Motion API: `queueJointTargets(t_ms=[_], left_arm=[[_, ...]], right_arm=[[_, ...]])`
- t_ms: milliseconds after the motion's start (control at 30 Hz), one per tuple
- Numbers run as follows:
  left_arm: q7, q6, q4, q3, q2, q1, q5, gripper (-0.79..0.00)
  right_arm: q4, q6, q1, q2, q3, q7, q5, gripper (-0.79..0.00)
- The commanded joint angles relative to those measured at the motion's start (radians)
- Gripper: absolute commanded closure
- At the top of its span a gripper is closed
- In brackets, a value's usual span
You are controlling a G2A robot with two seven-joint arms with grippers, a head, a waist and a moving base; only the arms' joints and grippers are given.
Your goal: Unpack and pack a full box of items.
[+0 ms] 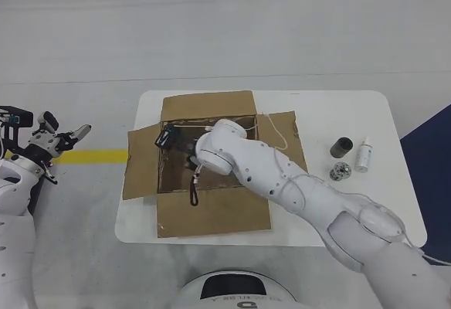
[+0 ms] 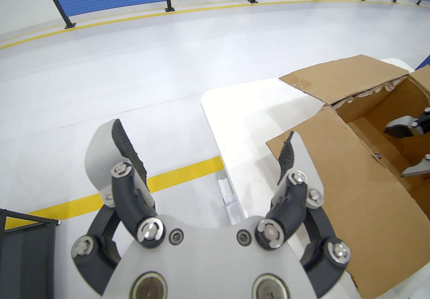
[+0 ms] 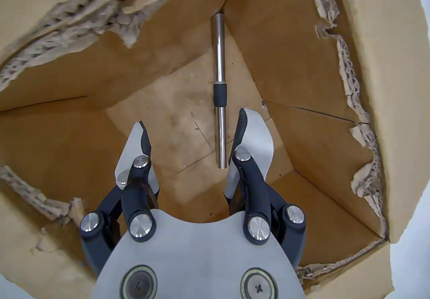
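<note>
Spread wide inside the box point(image 3: 295, 45), the right hand point(image 3: 193, 120) hovers off-centre over a metal rod point(image 3: 219, 55) that could roll away on closing.

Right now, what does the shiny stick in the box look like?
The stick is a thin, straight tube of shiny metal with a short black band near its middle. It lies flat on the box floor, one end in a corner. The other end lies under the open right gripper, near one finger. Only the box seems to touch it.
</note>
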Motion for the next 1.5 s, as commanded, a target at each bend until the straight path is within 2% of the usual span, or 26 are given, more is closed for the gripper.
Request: queueJointTargets(t_ms=[0,333,600,700,767,867,1133,1300,1467], left_arm=[[0.0,0.0,0.0,0.0,0.0,0.0,0.0,-0.785],[0.0,0.0,0.0,0.0,0.0,0.0,0.0,-0.785],[0.0,0.0,0.0,0.0,0.0,0.0,0.0,-0.785],[0.0,0.0,0.0,0.0,0.0,0.0,0.0,-0.785],[0.0,0.0,0.0,0.0,0.0,0.0,0.0,-0.785],[0.0,0.0,0.0,0.0,0.0,0.0,0.0,-0.785],[0.0,0.0,0.0,0.0,0.0,0.0,0.0,-0.785],[0.0,0.0,0.0,0.0,0.0,0.0,0.0,-0.785],[0.0,0.0,0.0,0.0,0.0,0.0,0.0,-0.785]], right_arm=[[0.063,0.006,0.013,-0.015,-0.011,-0.005,-0.002,-0.391],[0.331,-0.02,0.038,-0.089,-0.068,-0.041,-0.016,-0.363],[0.474,-0.07,0.06,-0.139,-0.067,-0.072,0.026,-0.289],[0.51,-0.081,0.07,-0.157,-0.071,-0.06,0.032,-0.228],[0.528,-0.09,0.074,-0.167,-0.071,-0.059,0.038,0.0],[0.55,-0.117,0.081,-0.176,-0.063,-0.052,0.055,0.0],[0.555,-0.106,0.088,-0.167,-0.026,-0.022,0.053,0.0],[0.503,-0.091,0.07,-0.132,0.009,0.039,0.031,0.0],[0.379,-0.062,0.029,-0.082,0.053,0.134,-0.013,0.0]])
